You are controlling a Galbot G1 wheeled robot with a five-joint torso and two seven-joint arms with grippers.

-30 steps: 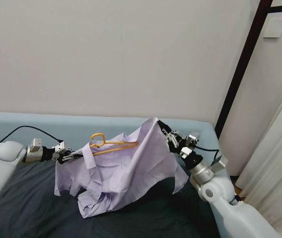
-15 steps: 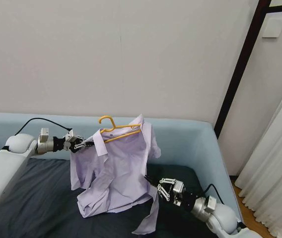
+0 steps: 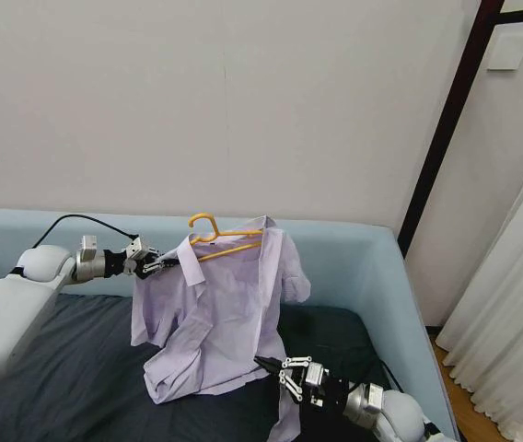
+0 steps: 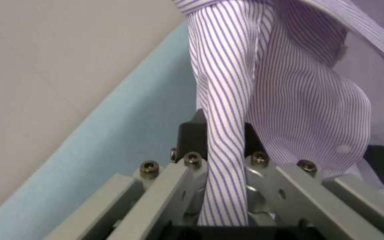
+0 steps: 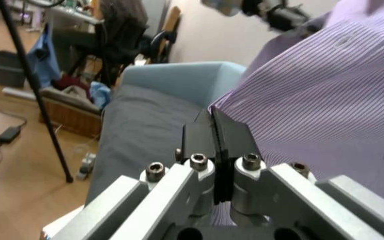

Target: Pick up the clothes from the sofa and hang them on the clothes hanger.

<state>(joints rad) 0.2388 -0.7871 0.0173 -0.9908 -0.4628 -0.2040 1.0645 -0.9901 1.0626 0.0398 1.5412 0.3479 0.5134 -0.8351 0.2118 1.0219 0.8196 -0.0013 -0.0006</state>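
Right gripper (image 3: 278, 367) drops lower than 0.5 s ago, we see it clamped on shirt (image 3: 215, 313) hem to tension it; left gripper (image 3: 163, 264) pinches top edge, holding shirt and hanger (image 3: 226, 241) up above sofa (image 3: 354, 244)

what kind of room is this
Probably a living-room mock-up inside a lab or office: a pale blue sofa under the shirt and a white curtain in the head view, while the right wrist view shows office chairs and a cable on a wood floor.
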